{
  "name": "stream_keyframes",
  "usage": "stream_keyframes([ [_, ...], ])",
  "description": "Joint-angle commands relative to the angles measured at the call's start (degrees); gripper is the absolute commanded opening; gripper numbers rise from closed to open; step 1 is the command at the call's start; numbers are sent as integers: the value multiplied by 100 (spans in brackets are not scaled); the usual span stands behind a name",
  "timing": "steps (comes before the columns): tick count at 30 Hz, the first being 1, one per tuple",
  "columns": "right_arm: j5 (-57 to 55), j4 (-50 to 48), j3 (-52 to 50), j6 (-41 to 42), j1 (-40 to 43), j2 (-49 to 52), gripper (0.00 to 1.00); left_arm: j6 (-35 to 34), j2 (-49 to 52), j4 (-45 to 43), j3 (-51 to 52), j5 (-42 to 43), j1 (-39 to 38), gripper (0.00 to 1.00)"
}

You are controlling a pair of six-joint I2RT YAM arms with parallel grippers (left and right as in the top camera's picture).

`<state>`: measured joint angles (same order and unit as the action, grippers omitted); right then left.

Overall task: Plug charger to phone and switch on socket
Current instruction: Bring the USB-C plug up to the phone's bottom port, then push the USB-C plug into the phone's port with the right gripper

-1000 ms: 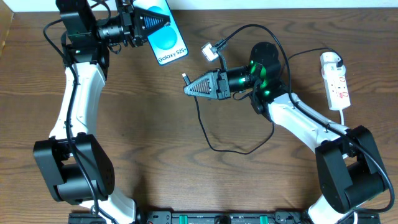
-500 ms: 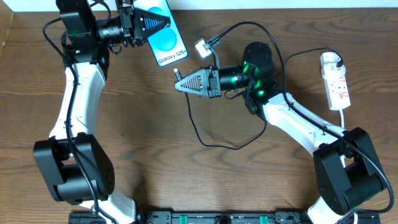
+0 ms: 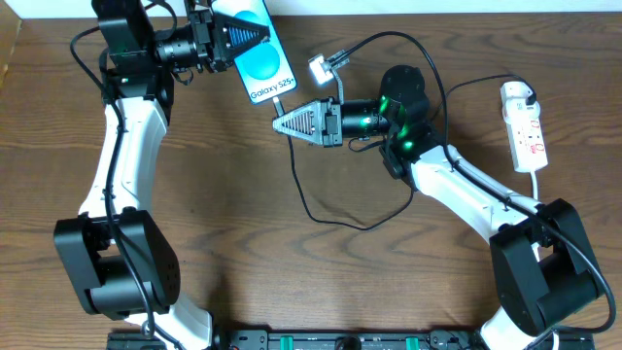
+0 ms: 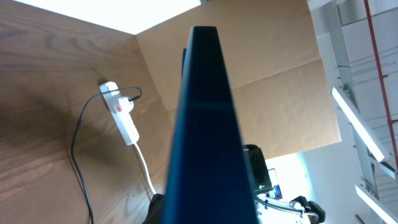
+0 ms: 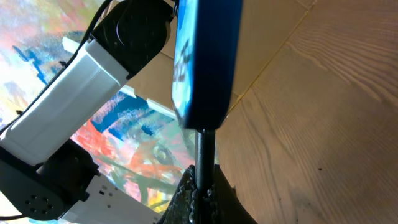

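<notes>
Two arms reach over the wooden counter (image 3: 224,224), and we see the left claw (image 3: 245,37) clenched on the phone (image 3: 264,66) near the far edge, its white face with the blue circle facing up. The socket (image 3: 525,131) lies at the far right, well apart. The right claw (image 3: 278,124) grips the charger (image 5: 202,149), whose small tip touches the phone's lower edge.

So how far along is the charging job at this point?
Done: the left gripper holds the phone, and the right gripper has the charger tip pinched. In hand: the tip meets the phone's bottom edge; whether it is seated, I cannot tell. Left: the socket lies far from both grippers, so its switch is yet to be pressed.
</notes>
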<state>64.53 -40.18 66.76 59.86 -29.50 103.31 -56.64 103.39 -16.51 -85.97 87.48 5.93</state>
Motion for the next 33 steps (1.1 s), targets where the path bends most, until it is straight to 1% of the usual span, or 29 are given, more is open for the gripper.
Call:
stream_keyframes([
  [1, -31, -35, 129, -79, -24, -109, 1, 155, -79, -33, -116, -166, 11, 8],
  [8, 39, -39, 129, -291, -24, -109, 1, 223, -79, -35, -116, -203, 26, 7],
  [13, 146, -315, 129, -289, -22, -109, 1, 221, -79, -33, -114, -188, 37, 7],
  [18, 94, -181, 129, -293, -7, -109, 1, 190, -79, -33, -114, -96, 37, 7],
  [21, 87, -70, 129, -339, -4, -107, 1, -4, -79, -33, -114, -39, 37, 7],
  [24, 31, -81, 129, -334, 4, -107, 2, 4, -79, -33, -114, 101, 37, 7],
  [33, -83, -79, 129, -332, 31, -107, 1, 26, -79, -33, -114, 103, 37, 7],
])
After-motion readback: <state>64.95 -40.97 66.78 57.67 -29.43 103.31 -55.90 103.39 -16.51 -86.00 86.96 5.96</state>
